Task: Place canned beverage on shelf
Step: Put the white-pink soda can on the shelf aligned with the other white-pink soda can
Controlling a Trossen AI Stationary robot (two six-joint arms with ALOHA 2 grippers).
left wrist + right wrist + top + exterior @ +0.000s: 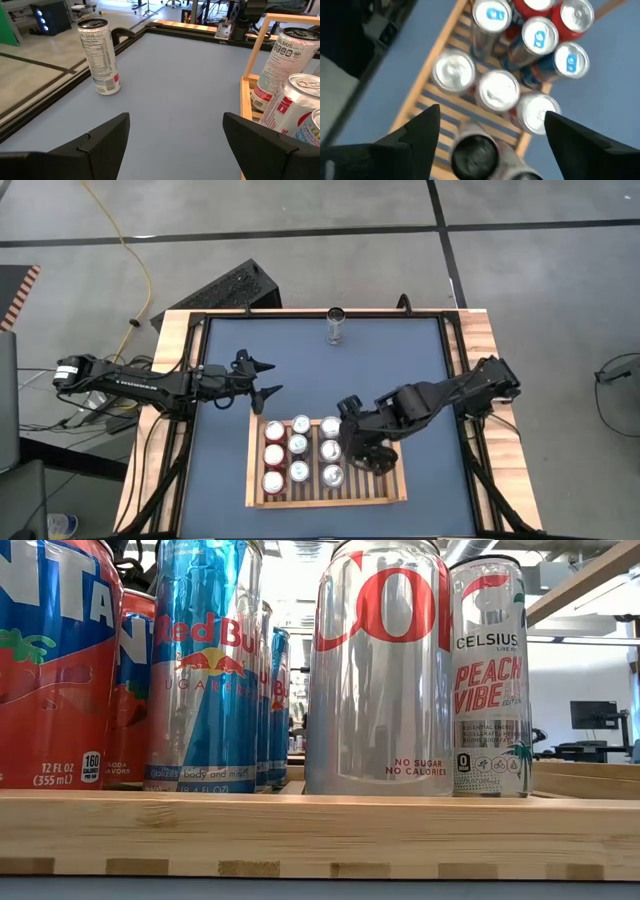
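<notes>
High view: cans in shelf.

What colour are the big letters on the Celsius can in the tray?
Pink-red letters on the white Celsius can, reading "Peach Vibe". The low view shows it best.

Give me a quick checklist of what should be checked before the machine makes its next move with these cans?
1. Right gripper fingers spread apart over the shelf: ok.
2. Black-topped can directly below the right fingers, standing free on the slats: ok, as far as the right wrist view shows.
3. Cans already on the shelf, such as the Celsius Peach Vibe can, all upright: ok.
4. Free room on the shelf's right side for more cans: ok.
5. Last can waiting upright at the table's far edge: ok.
6. Left gripper open, empty, clear of the shelf: ok.
</notes>
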